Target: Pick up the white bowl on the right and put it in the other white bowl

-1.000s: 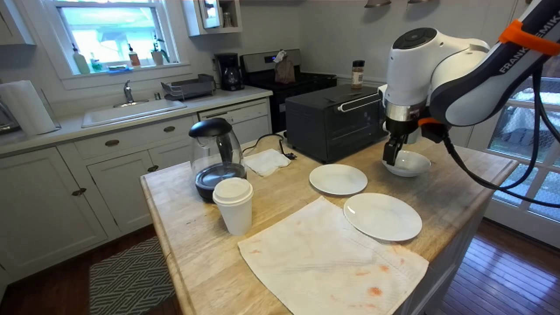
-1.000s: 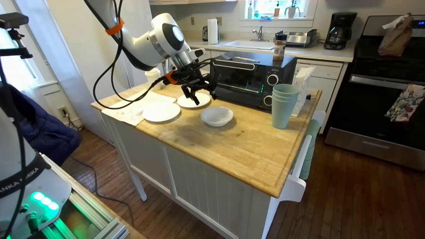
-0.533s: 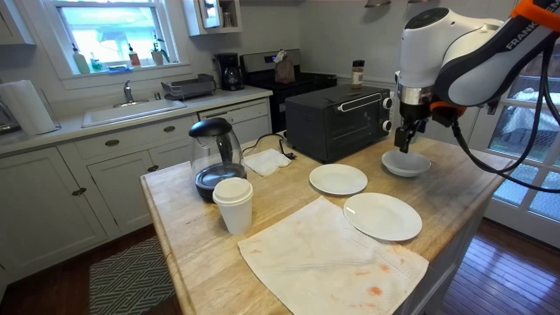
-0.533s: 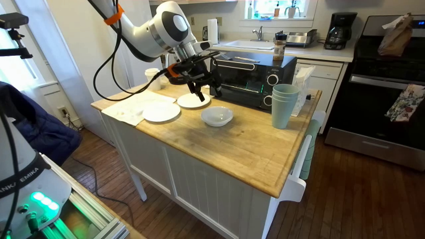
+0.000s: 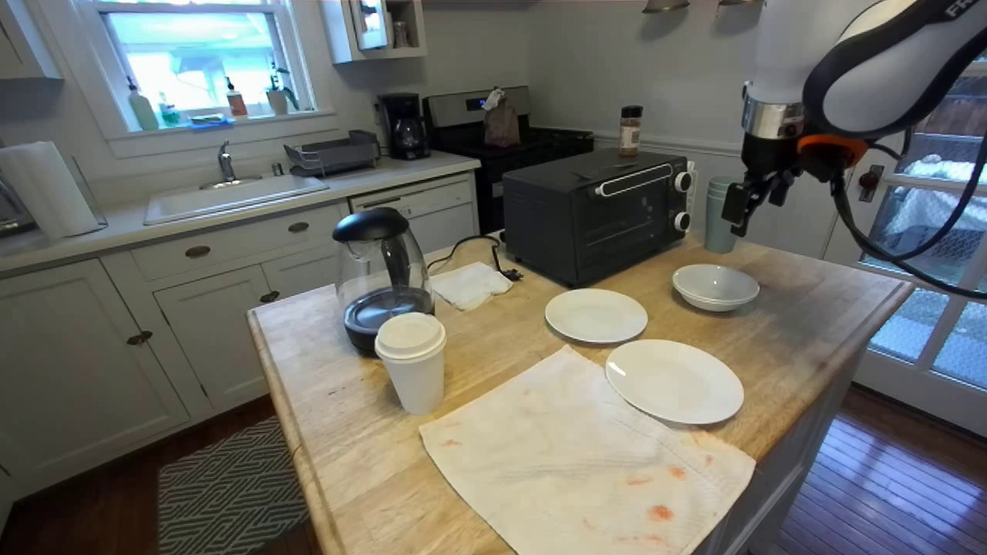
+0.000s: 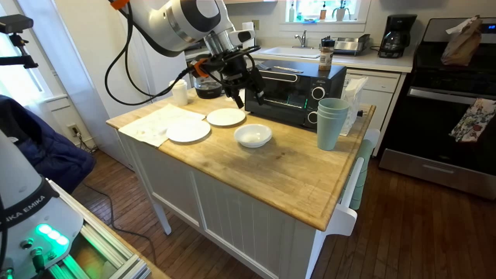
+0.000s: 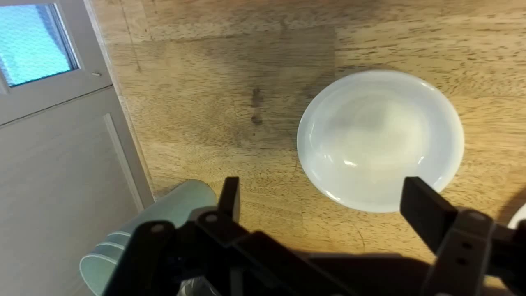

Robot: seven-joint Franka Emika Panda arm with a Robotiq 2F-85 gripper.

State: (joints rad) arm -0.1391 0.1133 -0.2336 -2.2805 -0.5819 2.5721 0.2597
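Two white bowls stand nested on the wooden island top. The upper white bowl (image 5: 715, 282) sits inside the lower white bowl (image 5: 711, 306), whose side shows just beneath it. The stack also shows in an exterior view (image 6: 253, 134). From above, in the wrist view, the upper bowl (image 7: 380, 139) covers the lower one. My gripper (image 5: 759, 212) is open and empty, in the air above the bowls and apart from them. Its fingers stand wide apart in the wrist view (image 7: 321, 183), with bare wood and the bowl's near rim seen between them.
Two white plates (image 5: 596, 316) (image 5: 675, 382) lie beside the bowls, near a stained cloth (image 5: 578, 462). A black toaster oven (image 5: 594, 216) stands behind, with a spice jar (image 5: 630, 131) on top. Stacked green cups (image 6: 331, 124) stand near the island's end. A paper cup (image 5: 412, 366) and glass kettle (image 5: 385, 285) stand farther off.
My gripper has risen away from the bowls, open throughout, and moved up and right in both exterior views. The nested bowls have stayed in place.
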